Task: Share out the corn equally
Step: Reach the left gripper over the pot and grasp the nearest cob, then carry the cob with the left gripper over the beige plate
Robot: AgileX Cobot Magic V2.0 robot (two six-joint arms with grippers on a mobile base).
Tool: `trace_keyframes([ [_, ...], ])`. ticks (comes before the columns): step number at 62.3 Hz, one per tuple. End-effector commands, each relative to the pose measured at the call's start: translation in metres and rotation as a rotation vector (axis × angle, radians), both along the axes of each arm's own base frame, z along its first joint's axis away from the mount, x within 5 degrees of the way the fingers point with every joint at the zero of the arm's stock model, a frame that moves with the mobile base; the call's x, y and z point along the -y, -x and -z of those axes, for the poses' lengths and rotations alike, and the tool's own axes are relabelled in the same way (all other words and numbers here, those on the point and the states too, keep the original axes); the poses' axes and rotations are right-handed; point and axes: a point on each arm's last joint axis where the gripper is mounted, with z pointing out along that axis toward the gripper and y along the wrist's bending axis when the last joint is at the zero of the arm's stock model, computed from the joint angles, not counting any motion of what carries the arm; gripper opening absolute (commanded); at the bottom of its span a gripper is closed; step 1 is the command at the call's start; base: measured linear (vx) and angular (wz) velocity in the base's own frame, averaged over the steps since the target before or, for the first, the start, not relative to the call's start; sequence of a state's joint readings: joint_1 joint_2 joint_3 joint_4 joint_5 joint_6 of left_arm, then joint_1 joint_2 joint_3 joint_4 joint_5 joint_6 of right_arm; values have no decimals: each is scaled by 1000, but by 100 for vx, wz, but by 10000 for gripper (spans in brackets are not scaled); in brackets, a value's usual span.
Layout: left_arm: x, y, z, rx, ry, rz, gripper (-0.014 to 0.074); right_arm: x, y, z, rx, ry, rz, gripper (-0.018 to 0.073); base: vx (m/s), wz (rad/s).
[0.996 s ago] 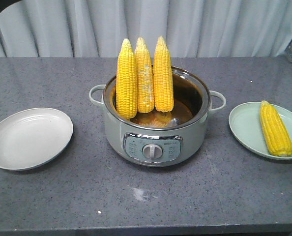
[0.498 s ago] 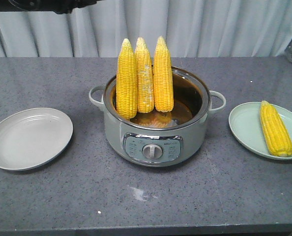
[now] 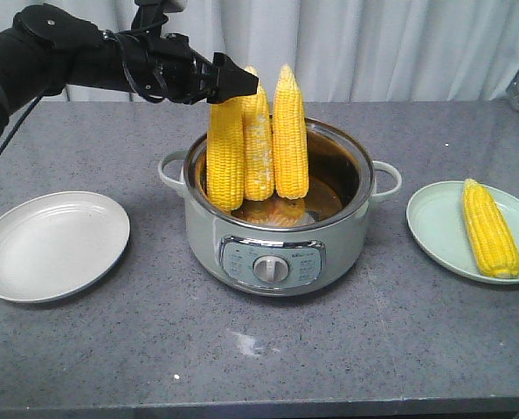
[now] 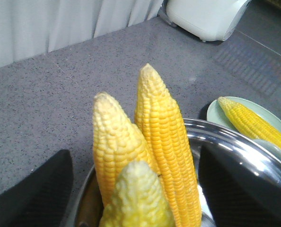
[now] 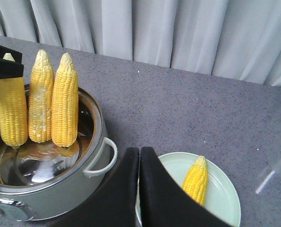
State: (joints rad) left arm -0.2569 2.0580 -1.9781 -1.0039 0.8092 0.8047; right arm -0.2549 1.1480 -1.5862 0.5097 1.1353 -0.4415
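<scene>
Black left gripper point(image 3: 231, 85) hangs open around the upper part of the leftmost yellow corn cob point(image 3: 225, 157) standing upright in the grey-green metal pot point(image 3: 203, 240), so just close the fingers.

1. The pot point(image 3: 209, 249) had a satin, pale green painted shell, a mirror-bright steel rim and inner wall, and a silvery knob point(image 3: 271, 269) set in a chrome-look frame.
2. The corn point(image 3: 290, 131) looked waxy and bumpy, its kernel rows catching a soft shine; one cob point(image 3: 258, 144) bore dull, chalky whitish patches.
3. The surface point(image 3: 329, 358) was matt grey, stone-like and finely speckled.
4. The greyish plate point(image 3: 50, 249) and the pale green plate point(image 3: 434, 218) seemed smooth glazed ware with a low sheen.
5. The curtain point(image 3: 373, 44) was soft, pleated pale cloth.
6. The left fingers point(image 4: 31, 194) and right fingers point(image 5: 126, 189) were matt black and plastic-looking.
</scene>
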Motion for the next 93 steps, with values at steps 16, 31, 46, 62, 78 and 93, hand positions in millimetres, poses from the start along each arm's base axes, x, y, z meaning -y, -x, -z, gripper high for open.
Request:
trace_keyframes([
  [16, 0, 16, -36, 35, 29, 0, 325, -1, 5, -14, 93, -3, 10, -8, 0, 0],
  [31, -2, 17, -35, 13, 7, -13, 15, -1, 5, -14, 92, -3, 10, -8, 0, 0],
  [46, -5, 33, -67, 70, 76, -18, -8, -1, 5, -14, 91, -3, 9, -8, 0, 0],
  [62, -21, 97, -143, 232, 84, 29, -8, -2, 7, -12, 66, -4, -4, -8, 0, 0],
  [78, -56, 178, -192, 393, -220, 1, -8, -3, 7, -11, 59, -5, -9, -8, 0, 0],
  [93, -94, 183, -178, 188, -526, -298, -8, -3, 7, -11, 59, -8, -10, -8, 0, 0],
])
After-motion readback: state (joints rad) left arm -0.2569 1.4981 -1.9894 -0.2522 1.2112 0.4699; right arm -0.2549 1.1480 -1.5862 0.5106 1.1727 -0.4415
